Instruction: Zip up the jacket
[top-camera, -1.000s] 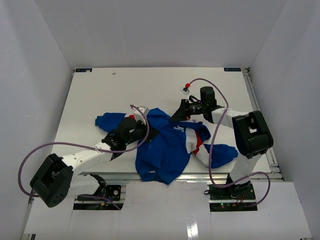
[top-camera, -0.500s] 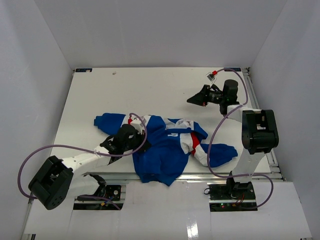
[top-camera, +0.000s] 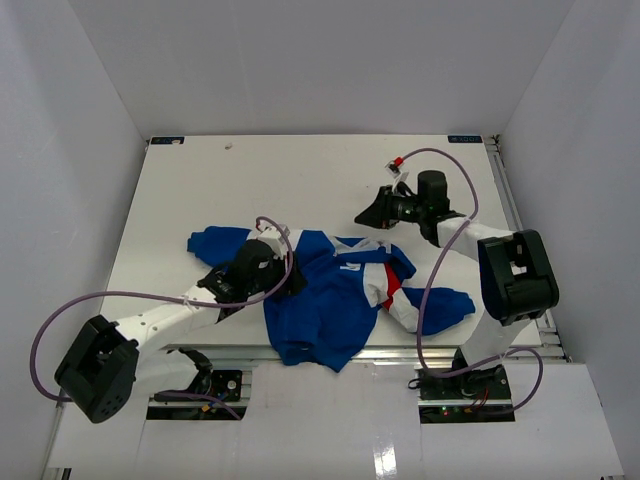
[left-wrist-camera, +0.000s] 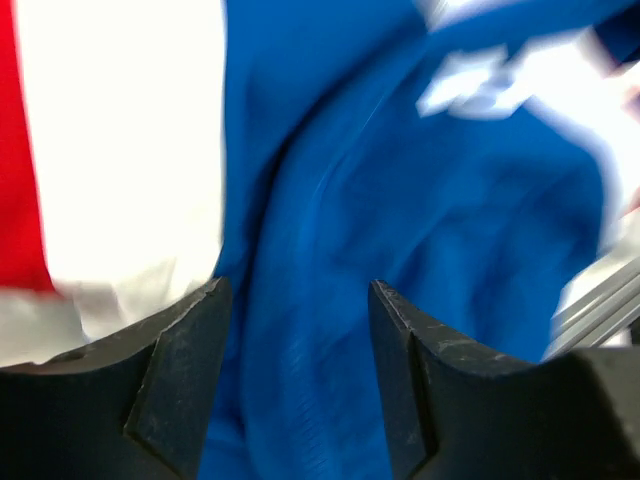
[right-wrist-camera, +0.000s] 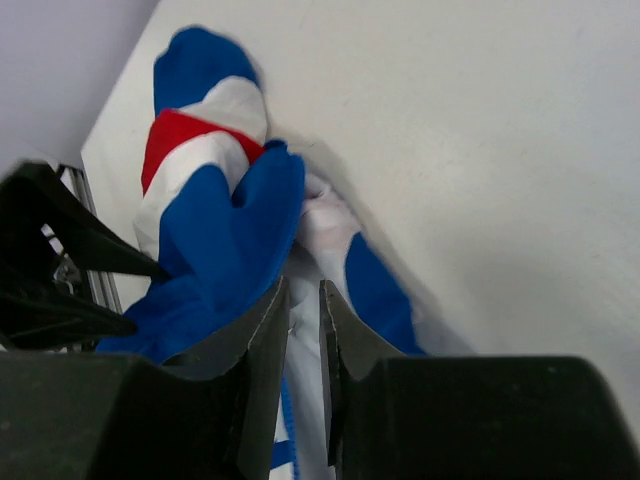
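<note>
The jacket (top-camera: 330, 295) lies crumpled near the table's front edge. It is royal blue with white and red panels, and one sleeve reaches left and one right. My left gripper (top-camera: 289, 279) hovers low over its left half. In the left wrist view its jaws (left-wrist-camera: 295, 300) stand wide apart with blue fabric (left-wrist-camera: 400, 180) under them and nothing pinched. My right gripper (top-camera: 363, 216) hangs just behind the collar, apart from the cloth. In the right wrist view it (right-wrist-camera: 304, 292) shows only a narrow empty gap, and the jacket (right-wrist-camera: 220, 240) lies beyond it. The zipper is too small to tell.
The white table (top-camera: 250, 180) is boxed in by white walls at the back and both sides. A metal rail (top-camera: 410, 350) runs along the front edge just below the jacket's hem. Purple cables loop off both arms.
My left gripper has opened and the jacket has settled flatter. My right gripper swung out to the back right, came back toward the collar, and parted its jaws slightly.
</note>
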